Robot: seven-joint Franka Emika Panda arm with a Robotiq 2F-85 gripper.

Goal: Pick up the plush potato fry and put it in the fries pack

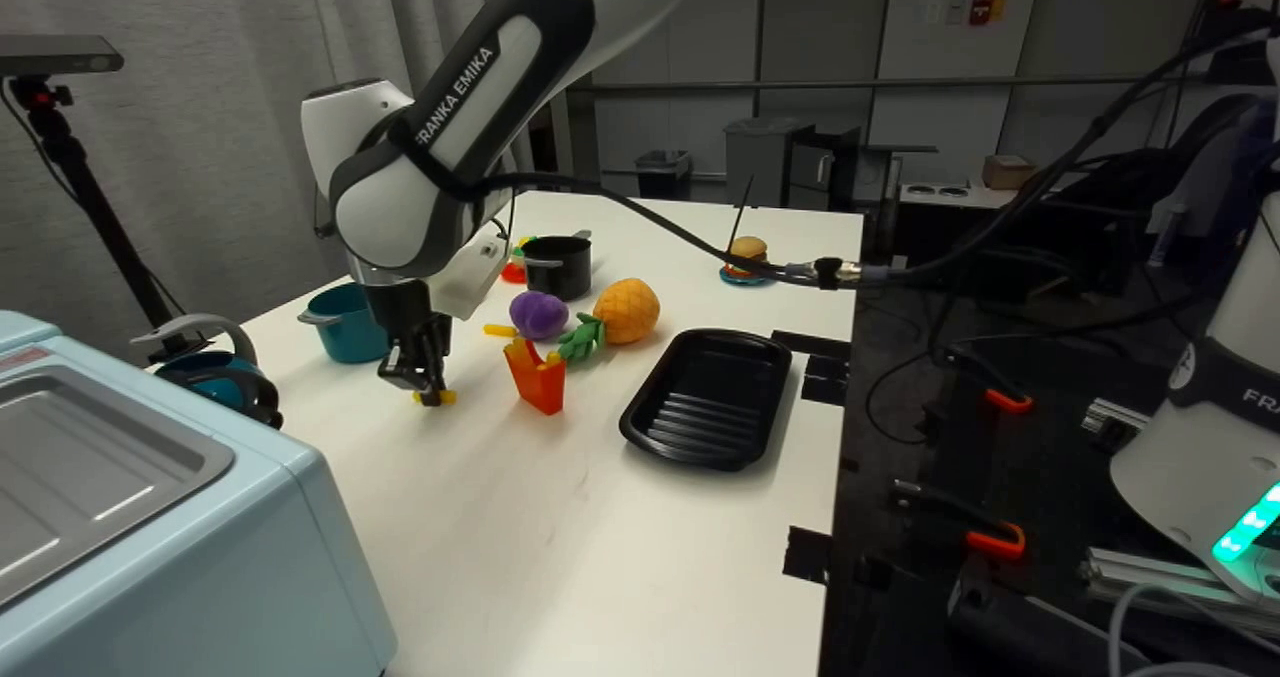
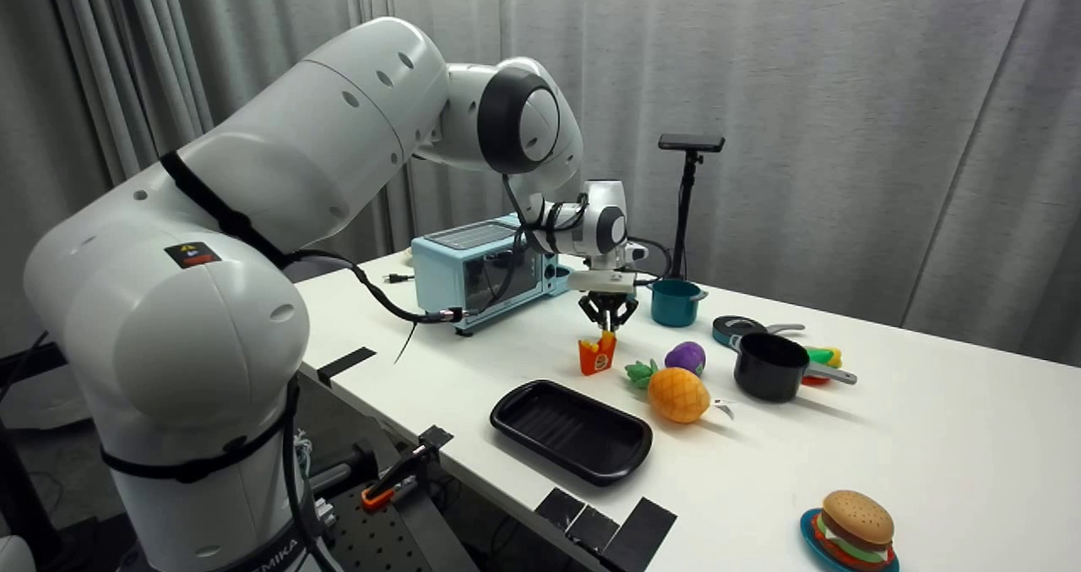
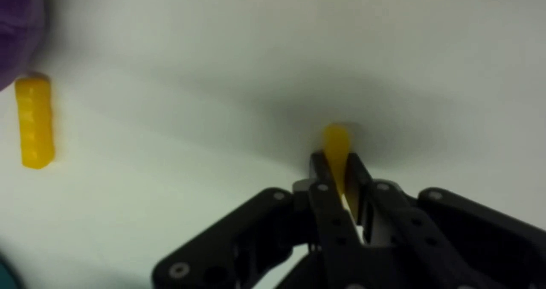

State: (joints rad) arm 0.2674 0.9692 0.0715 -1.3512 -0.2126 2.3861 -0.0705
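In the wrist view my gripper (image 3: pixel 337 159) is shut on a yellow plush fry (image 3: pixel 336 141), whose end sticks out past the fingertips. In an exterior view the gripper (image 1: pixel 431 397) is low at the table, with the fry (image 1: pixel 448 396) between its fingertips; I cannot tell whether it touches the table. The red-orange fries pack (image 1: pixel 538 382) stands upright a short way from the gripper, with yellow at its top. In an exterior view the pack (image 2: pixel 596 357) is in front of the gripper (image 2: pixel 608 325). A second yellow fry (image 3: pixel 35 122) lies on the table by the purple plush.
Near the pack are a purple plush (image 1: pixel 538 315), an orange pineapple plush (image 1: pixel 628 311) and a black grill pan (image 1: pixel 712 397). A teal pot (image 1: pixel 350 325) stands beside the gripper. A black pot (image 2: pixel 770 367), a light-blue oven (image 2: pixel 473 268) and a toy burger (image 2: pixel 855 528) stand farther off.
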